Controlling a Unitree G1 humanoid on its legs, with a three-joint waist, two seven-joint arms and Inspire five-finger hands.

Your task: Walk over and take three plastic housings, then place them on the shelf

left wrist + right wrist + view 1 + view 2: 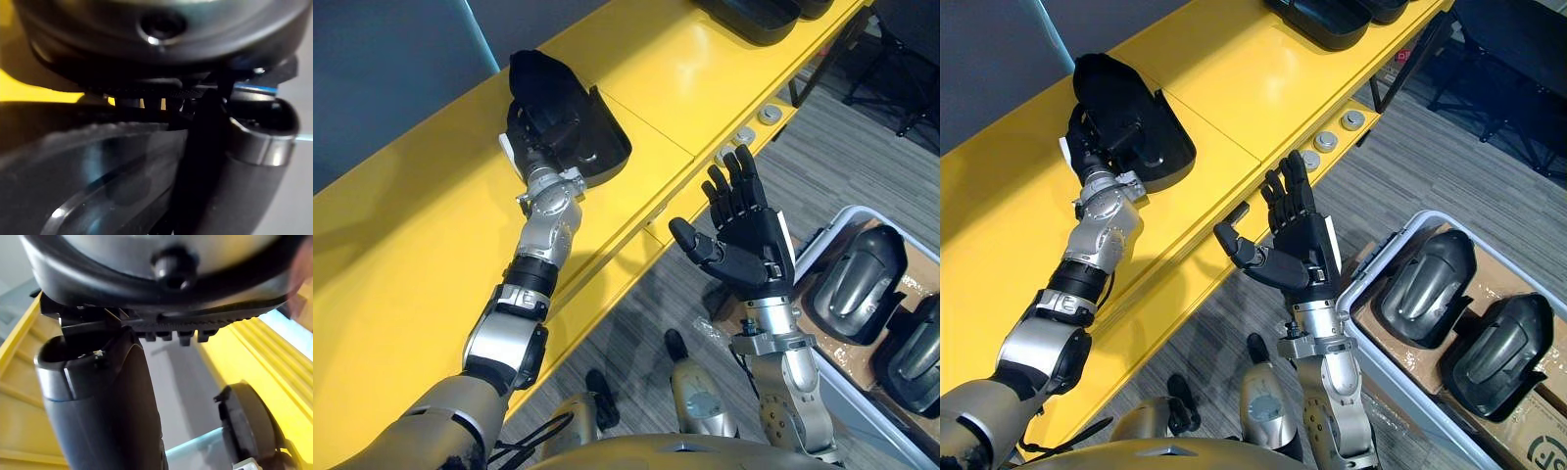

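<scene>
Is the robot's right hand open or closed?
Open. The right hand is spread flat with straight fingers, holding nothing.

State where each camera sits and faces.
Left eye view: on the head, looking down at the yellow shelf; both arms show.
Right eye view: beside it, sharing that scene and the housing at the left hand.
Left wrist view: close against that housing.
Right wrist view: along the open right hand toward the shelf.

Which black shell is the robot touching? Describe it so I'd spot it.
On the yellow shelf, midway, lies one black plastic housing with the left hand on it. Other housings sit untouched at the shelf's far end or in the grey bin.
</scene>
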